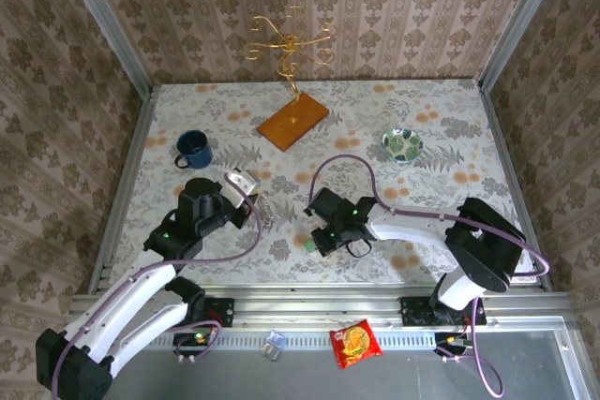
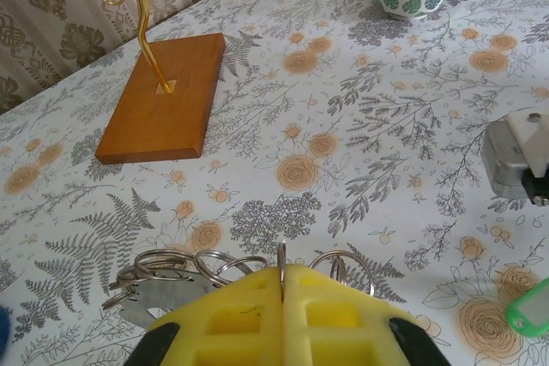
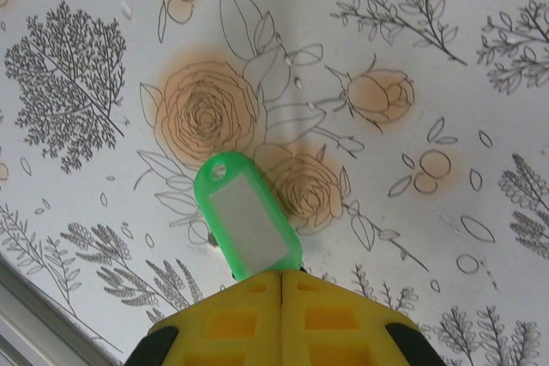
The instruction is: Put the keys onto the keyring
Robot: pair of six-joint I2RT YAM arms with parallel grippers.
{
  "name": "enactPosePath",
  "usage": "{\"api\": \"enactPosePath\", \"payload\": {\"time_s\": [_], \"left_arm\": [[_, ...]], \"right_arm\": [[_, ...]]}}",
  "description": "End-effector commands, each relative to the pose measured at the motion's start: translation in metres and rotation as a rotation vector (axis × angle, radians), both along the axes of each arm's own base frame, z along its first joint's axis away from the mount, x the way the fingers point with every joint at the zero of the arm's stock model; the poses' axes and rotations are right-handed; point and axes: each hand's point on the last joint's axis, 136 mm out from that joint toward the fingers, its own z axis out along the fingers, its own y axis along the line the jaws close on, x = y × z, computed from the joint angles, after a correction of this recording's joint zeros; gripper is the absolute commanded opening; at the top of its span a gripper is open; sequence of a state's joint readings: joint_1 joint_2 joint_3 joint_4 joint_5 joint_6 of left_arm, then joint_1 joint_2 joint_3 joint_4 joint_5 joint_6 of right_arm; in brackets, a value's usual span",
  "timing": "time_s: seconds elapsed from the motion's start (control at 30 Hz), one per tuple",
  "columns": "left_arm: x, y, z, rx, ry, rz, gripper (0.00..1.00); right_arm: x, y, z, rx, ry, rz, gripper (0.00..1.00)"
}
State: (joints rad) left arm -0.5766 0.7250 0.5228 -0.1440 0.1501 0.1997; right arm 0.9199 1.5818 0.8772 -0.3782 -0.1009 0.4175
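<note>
Since the keyring must stand steady for threading, I have my left gripper clenched on it, well above the table; my right gripper is at the green key nearby, apart, not yet holding it.

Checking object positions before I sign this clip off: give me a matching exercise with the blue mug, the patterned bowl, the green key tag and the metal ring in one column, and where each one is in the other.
Things
1. blue mug
2. green-patterned bowl
3. green key tag
4. metal ring

Places
A. on the table, at the shut right gripper
B. on the table, left of the wooden base
C. pinched in the shut left gripper
D. on the table, right of the wooden base

Pairs: 1-B, 2-D, 3-A, 4-C
</note>
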Motion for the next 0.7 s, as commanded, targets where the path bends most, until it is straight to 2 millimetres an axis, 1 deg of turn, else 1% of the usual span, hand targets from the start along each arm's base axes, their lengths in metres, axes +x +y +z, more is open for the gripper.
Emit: {"api": "enactPosePath", "payload": {"time_s": [0.0, 0.2, 0.27, 0.5, 0.67], "left_arm": [[0.001, -0.005, 0.015, -0.006, -0.051, -0.030, 0.00], [-0.001, -0.011, 0.014, -0.004, -0.048, -0.062, 0.00], [-0.001, -0.011, 0.013, -0.004, -0.046, -0.065, 0.00], [-0.002, -0.012, 0.009, -0.002, -0.044, -0.071, 0.00], [-0.004, -0.013, 0.006, 0.012, -0.043, -0.088, 0.00]], "right_arm": [[0.003, -0.003, 0.002, -0.018, 0.032, -0.064, 0.00], [0.009, -0.016, -0.010, -0.052, 0.068, -0.169, 0.00], [0.010, -0.017, -0.012, -0.058, 0.079, -0.189, 0.00], [0.009, -0.022, -0.022, -0.106, 0.114, -0.206, 0.00], [0.010, -0.024, -0.022, -0.118, 0.114, -0.206, 0.00]]}}
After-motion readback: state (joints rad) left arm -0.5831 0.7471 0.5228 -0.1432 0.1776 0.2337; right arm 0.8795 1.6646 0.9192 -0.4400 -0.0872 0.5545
